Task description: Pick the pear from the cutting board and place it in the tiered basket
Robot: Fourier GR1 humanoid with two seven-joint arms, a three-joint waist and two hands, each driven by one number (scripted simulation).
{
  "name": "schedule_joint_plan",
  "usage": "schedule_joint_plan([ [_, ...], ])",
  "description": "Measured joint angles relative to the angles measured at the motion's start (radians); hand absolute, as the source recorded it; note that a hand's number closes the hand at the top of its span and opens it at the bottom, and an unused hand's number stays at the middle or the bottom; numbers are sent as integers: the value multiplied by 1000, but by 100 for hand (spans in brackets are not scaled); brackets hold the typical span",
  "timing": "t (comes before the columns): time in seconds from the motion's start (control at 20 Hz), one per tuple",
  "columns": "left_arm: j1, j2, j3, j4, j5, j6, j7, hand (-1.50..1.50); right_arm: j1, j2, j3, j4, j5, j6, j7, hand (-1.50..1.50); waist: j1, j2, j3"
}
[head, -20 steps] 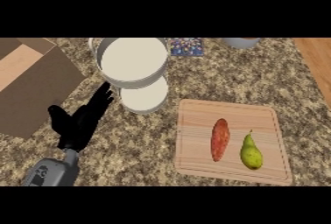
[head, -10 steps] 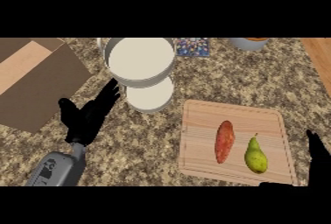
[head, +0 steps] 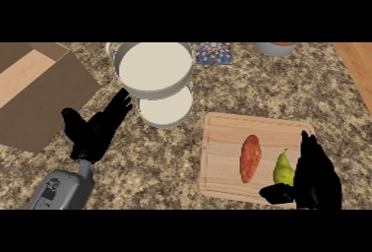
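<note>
Green-yellow pear (head: 283, 170) lying stem-up on cutting board (head: 225, 142), white tiered basket (head: 155, 74) well apart

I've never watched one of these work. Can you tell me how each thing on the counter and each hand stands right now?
Pear: lying on the cutting board, not held.
Sweet potato: lying on the board beside the pear.
Cutting board: flat on the counter.
Tiered basket: both tiers hold nothing.
Right hand: open, just right of the pear.
Left hand: open, beside the basket.

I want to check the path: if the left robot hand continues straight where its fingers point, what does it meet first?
Probably the tiered basket: the left robot hand points up-right at its lower tier, though height is unclear.
</note>
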Motion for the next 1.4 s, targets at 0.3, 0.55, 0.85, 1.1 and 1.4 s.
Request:
schedule_joint_plan([
  [0.3, 0, -1, 17, 8, -7, 2, -4, 0, -48, 135, 0, 93, 62, 68, 10, -150, -17, -3, 2],
  [0.55, 18, -11, 26, 12, -9, -2, -17, 0, -15, 190, -18, 119, 144, 96, -4, -150, -29, -5, 2],
  [0.85, 16, -3, 48, 17, -10, -22, -14, 0, 21, 241, -45, 141, 243, 111, -32, -150, -32, -5, 3],
  [1.1, 53, -23, 37, -4, -28, -21, -26, 0, 71, 263, -70, 150, 290, 101, -61, -150, -32, -6, 3],
  [1.4, 69, -42, 36, -30, -54, -19, -7, 0, 63, 273, -160, 193, 285, 78, -112, -150, -32, -5, 4],
])
